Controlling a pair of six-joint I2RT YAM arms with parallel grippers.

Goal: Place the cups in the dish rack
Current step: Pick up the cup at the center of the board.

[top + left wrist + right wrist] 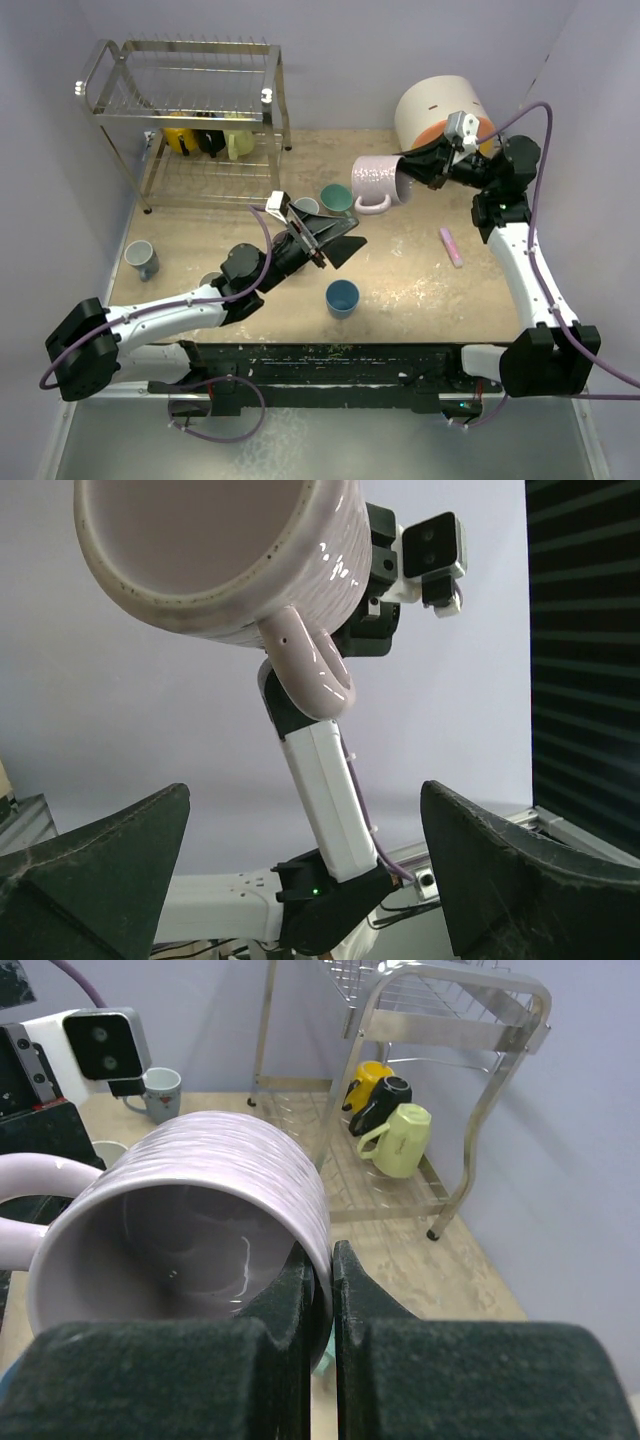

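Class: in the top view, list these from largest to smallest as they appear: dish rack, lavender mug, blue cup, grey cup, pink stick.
1. dish rack
2. lavender mug, held aloft, so nearness may flatter it
3. blue cup and grey cup look alike
4. pink stick

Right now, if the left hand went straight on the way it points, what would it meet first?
Probably the pale purple mug, handle first, which the right hand holds up. Depth is unclear; the open left hand might pass under it.
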